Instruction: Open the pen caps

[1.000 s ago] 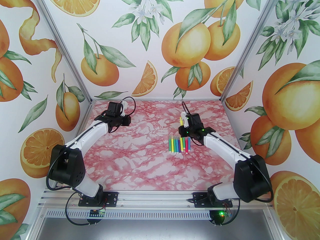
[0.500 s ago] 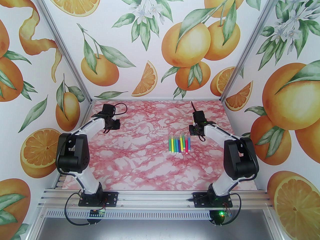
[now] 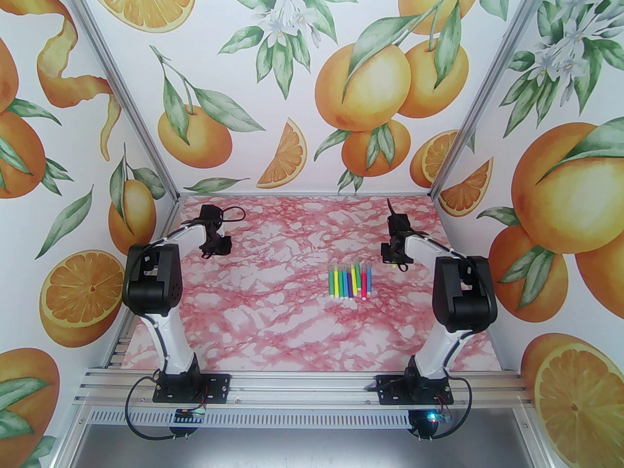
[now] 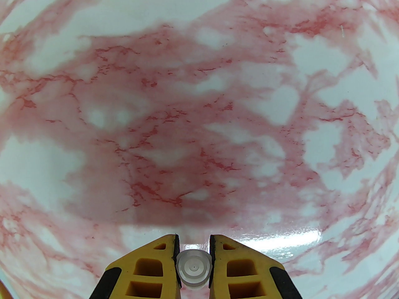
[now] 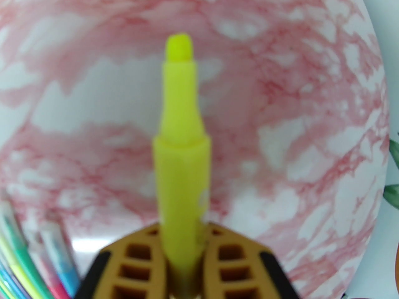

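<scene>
My left gripper (image 4: 193,241) is shut on a clear round pen cap (image 4: 193,268), seen end-on between the yellow fingers above bare table. My right gripper (image 5: 184,229) is shut on a yellow marker (image 5: 182,173) whose bare tip (image 5: 178,47) points away from the camera, with no cap on it. In the top view the left gripper (image 3: 214,249) hangs at the far left and the right gripper (image 3: 396,260) at the far right, well apart. A row of several coloured markers (image 3: 350,284) lies just left of the right gripper.
The pink marbled table (image 3: 292,329) is walled at the back and sides by orange-print panels. Ends of the lying markers (image 5: 18,260) show at the lower left of the right wrist view. Both arm bases sit on the near rail.
Both arms have drawn apart, the left to the left and the right to the right. Each wrist has turned downward, and the yellow marker went with the right gripper.
</scene>
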`<move>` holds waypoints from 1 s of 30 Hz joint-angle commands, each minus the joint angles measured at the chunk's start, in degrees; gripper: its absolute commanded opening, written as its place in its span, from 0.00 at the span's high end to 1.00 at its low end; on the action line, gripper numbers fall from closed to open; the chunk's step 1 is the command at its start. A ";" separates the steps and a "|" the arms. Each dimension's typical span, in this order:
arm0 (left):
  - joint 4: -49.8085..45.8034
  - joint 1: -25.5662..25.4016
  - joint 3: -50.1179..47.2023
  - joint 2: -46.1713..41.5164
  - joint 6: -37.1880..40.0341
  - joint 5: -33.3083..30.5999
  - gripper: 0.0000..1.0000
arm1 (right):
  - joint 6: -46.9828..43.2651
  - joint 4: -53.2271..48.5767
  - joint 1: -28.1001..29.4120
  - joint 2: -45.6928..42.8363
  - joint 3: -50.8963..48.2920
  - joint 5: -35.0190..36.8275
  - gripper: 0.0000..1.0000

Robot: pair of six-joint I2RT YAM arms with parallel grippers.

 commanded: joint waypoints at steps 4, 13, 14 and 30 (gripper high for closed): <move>-1.06 0.66 3.63 2.36 1.16 0.36 0.96 | 0.33 -1.78 -1.16 3.12 2.12 0.29 0.90; -0.78 0.93 3.98 4.47 1.26 0.80 0.93 | 1.07 -2.99 -2.14 5.45 3.27 -0.17 0.87; -0.76 0.93 3.94 4.65 1.26 0.88 0.91 | 1.12 -3.08 -2.25 5.49 3.25 -0.28 0.86; -0.07 0.95 3.33 4.50 0.90 1.72 0.76 | 1.84 -4.22 -2.67 6.07 3.58 0.35 0.69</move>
